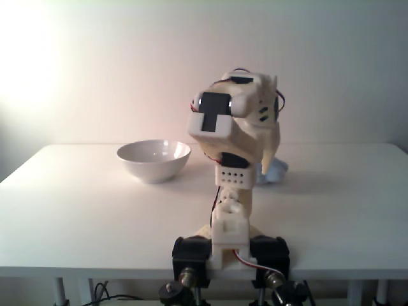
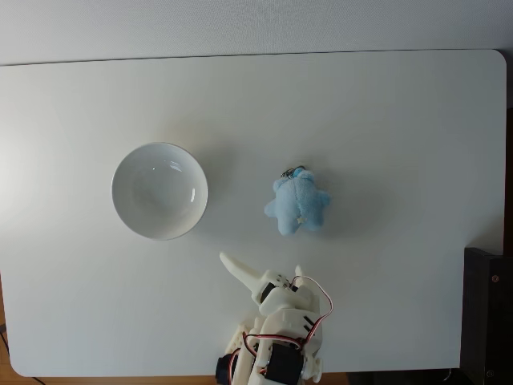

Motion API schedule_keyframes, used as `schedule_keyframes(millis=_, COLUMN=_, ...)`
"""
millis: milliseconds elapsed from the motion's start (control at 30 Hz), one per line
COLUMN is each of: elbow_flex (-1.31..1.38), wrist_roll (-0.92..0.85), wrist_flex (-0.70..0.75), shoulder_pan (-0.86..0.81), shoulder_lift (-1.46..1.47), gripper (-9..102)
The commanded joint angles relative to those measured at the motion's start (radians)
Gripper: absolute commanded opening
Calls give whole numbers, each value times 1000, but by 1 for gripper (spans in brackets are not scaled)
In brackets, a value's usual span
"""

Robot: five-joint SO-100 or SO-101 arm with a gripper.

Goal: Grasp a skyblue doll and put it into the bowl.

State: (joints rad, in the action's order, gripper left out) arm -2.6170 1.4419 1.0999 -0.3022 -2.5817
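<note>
Reach step, judged. Gripper [image 2: 264, 277] near the table's near edge, fingers spread wide, empty. Skyblue doll [image 2: 297, 204] just beyond; bowl [image 2: 159, 191] left. Next: extend forward, lower over doll.

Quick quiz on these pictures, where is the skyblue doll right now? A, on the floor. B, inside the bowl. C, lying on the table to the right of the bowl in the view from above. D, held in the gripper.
C: seen from above, the skyblue doll lies on the table right of the empty bowl, apart from the gripper.
</note>
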Motion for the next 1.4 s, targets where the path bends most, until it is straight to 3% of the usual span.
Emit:
schedule_keyframes(millis=0, elbow_flex=40, wrist_roll=0, wrist_flex=-156, shoulder_pan=120, shoulder_lift=-8, gripper=90)
schedule_keyframes(millis=200, elbow_flex=40, wrist_roll=2, wrist_flex=-272, shoulder_pan=311, shoulder_lift=-8, gripper=89)
schedule_keyframes(millis=333, elbow_flex=40, wrist_roll=2, wrist_flex=-287, shoulder_pan=379, shoulder_lift=-8, gripper=81)
schedule_keyframes(millis=567, elbow_flex=40, wrist_roll=2, wrist_flex=-287, shoulder_pan=390, shoulder_lift=-8, gripper=60)
schedule_keyframes(millis=933, elbow_flex=38, wrist_roll=2, wrist_flex=-273, shoulder_pan=390, shoulder_lift=-6, gripper=38)
schedule_keyframes(millis=1367, elbow_flex=37, wrist_roll=-3, wrist_flex=-232, shoulder_pan=390, shoulder_lift=-6, gripper=26)
